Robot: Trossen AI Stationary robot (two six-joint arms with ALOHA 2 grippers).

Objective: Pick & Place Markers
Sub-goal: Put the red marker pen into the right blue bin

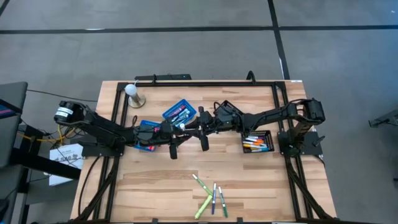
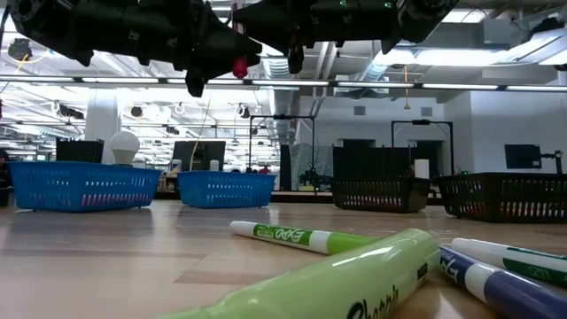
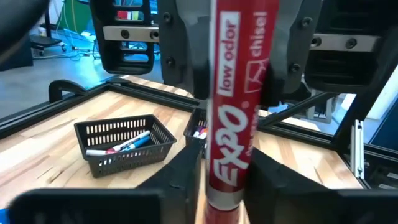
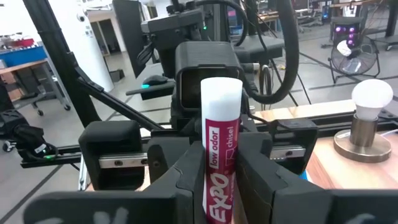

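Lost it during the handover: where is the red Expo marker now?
Above mid-table, the red Expo marker sits between both tools, right tool and left tool, between the blue baskets and the black basket.

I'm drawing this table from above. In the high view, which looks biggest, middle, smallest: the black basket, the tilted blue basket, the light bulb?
1. black basket and tilted blue basket: look about alike, so no ranking between them.
2. light bulb: clearly smallest.
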